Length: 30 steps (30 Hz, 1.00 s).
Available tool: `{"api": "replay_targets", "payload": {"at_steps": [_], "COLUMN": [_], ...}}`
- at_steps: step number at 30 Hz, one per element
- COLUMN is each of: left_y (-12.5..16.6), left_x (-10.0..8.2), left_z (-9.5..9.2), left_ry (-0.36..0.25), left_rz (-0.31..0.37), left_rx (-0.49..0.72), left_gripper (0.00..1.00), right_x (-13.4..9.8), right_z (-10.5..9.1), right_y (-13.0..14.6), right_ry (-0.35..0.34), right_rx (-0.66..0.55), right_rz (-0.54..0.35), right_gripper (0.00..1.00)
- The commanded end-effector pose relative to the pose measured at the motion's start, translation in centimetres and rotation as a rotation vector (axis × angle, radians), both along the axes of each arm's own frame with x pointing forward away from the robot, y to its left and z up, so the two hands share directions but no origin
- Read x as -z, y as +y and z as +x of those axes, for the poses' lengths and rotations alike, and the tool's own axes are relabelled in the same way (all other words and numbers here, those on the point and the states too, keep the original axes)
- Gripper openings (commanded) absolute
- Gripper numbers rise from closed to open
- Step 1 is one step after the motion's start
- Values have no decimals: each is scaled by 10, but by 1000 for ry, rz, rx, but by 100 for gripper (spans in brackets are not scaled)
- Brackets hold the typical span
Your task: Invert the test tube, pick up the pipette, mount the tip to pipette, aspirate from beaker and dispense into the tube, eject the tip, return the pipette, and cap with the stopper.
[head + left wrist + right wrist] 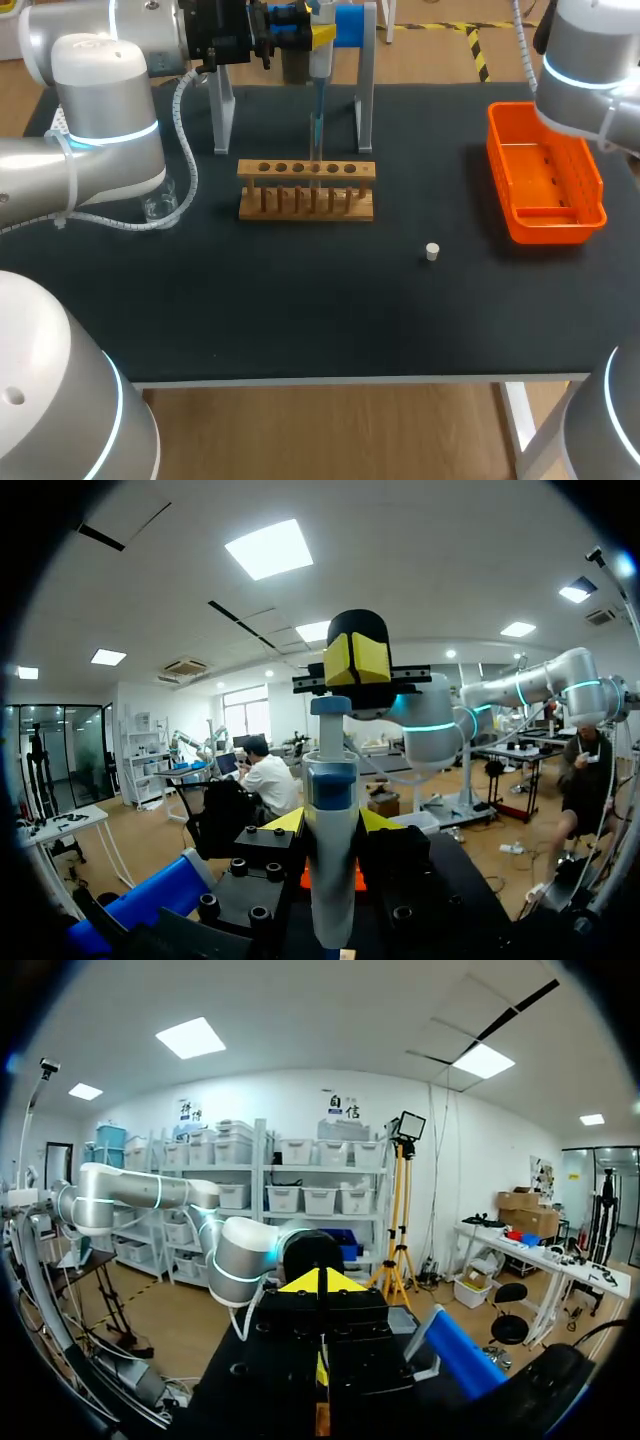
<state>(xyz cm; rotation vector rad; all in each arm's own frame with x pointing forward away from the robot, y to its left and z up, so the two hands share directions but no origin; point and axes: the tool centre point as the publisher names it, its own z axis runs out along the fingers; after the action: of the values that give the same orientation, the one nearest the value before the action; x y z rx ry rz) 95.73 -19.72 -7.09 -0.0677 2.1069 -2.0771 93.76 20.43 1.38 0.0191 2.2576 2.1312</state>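
Head view: the left arm (100,130) comes in from the left edge of the surface (300,310). Its left hand (318,38) is at the far edge, above a wooden rack (306,190). The left hand holds a pipette (320,65) upright. The pipette's thin lower end reaches down to the row of holes along the top of the rack.

- The rack stands in the middle of the surface, toward the far edge.
- A grey stand (365,90) with two legs is behind the rack, at the far edge.
- A glass beaker (160,207) is near the left edge, partly hidden by the left arm.
- A small white stopper (432,251) lies alone on the surface, between the rack and the near right corner.
- An orange basket (545,175) sits along the right edge, in the far half.

Left wrist view: the two yellow tips of the left hand lie against opposite sides of the pipette's body, so this hand is closed on the pipette. The right hand (357,658) is just above the pipette's top button. Whether it touches the button cannot be told.

Right wrist view: the right hand's yellow tips meet with nothing between them, so this hand is narrow and holds nothing.
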Motion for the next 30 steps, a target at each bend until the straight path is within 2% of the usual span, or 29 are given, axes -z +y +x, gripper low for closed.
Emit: {"api": "replay_targets", "payload": {"at_steps": [1,30], "left_y": [-1,-1], "left_x": [0,0], "left_z": [-1,-1], "left_ry": [-1,-1], "left_rz": [-1,-1], "left_rx": [-5,-5], "left_gripper": [0,0], "right_x": [2,12], "right_z": [-1,8], "right_y": [4,27], "right_ry": [3,-4], "right_rx": [-6,14], "right_rz": [8,8], "right_gripper": [0,0]}}
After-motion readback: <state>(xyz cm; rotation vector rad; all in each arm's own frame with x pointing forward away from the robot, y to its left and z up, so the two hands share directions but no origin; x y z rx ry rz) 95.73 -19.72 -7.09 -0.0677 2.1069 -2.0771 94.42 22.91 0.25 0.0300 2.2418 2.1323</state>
